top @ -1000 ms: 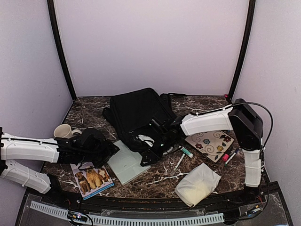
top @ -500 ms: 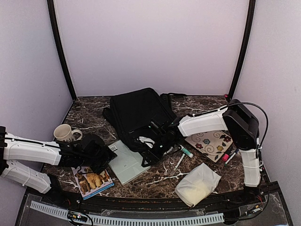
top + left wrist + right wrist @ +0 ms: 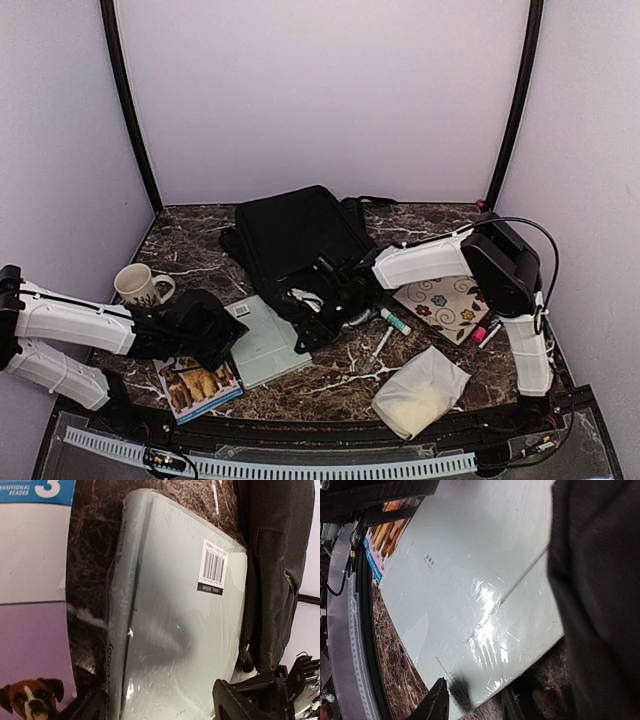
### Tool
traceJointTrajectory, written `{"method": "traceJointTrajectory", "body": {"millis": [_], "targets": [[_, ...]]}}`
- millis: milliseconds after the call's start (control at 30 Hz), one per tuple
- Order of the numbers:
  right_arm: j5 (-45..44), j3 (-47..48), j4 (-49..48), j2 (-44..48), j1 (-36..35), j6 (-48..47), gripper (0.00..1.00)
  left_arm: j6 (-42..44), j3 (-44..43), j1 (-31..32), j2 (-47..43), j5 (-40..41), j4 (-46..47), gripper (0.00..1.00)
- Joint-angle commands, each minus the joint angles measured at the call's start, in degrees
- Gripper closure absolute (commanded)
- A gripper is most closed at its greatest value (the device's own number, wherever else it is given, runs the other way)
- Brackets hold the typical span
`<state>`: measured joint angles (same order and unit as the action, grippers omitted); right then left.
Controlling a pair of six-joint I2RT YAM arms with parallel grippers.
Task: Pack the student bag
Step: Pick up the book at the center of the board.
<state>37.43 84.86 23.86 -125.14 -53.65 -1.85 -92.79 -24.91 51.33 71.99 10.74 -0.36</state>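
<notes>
- The student bag (image 3: 295, 235) lay flat in the middle of the table (image 3: 340, 375), toward the back wall. Its near edge was just beside a pale green book (image 3: 265, 340).
- The step in hand looked like getting that green book into the bag.
- The left gripper (image 3: 215, 330) was low at the book's left edge. Its fingers were spread wide, one on each side of the book, and they held nothing.
- The right gripper (image 3: 325, 300) was at the book's right corner. Its fingers were a little apart. I could not tell if they pinched the book.
- Next, I think the left gripper had to close on the book and move it toward the bag together with the right one. The book's shiny plastic wrap might be slippery.
- Only the top view showed everything at once: the mug (image 3: 135, 285), the dog book (image 3: 195, 385), the flowered notebook (image 3: 450, 305) and the white pouch (image 3: 420, 390), all outside the bag.
- The left wrist view showed up close what the top view showed only small: the barcode sticker (image 3: 214, 566) and the wrinkles in the wrap.
- The right wrist view showed the book's corner right by the bag's dark cloth. I could not tell if they touched.
</notes>
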Motion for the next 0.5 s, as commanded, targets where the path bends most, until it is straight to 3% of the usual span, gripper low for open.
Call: {"method": "traceJointTrajectory", "body": {"millis": [0, 133, 267, 467], "targets": [[-2.65, -1.12, 2.8, -6.76, -1.23, -1.25, 0.63, 3.47, 4.35, 0.35, 3.72, -3.03, 18.86, 0.24], [-2.42, -0.17, 3.27, -8.14, -1.37, -1.24, 0.63, 9.81, 6.8, 2.22, -0.59, 0.29, 35.55, 0.28], [-1.94, 0.56, 3.55, -8.98, -1.42, -1.15, 0.63, 16.86, 2.54, 3.06, -5.41, 3.01, 30.23, 0.29], [-1.95, 1.48, 4.21, -8.61, -1.37, -1.76, 0.63, 15.07, 2.56, 3.07, -7.02, 1.41, 26.88, 0.33]]}}
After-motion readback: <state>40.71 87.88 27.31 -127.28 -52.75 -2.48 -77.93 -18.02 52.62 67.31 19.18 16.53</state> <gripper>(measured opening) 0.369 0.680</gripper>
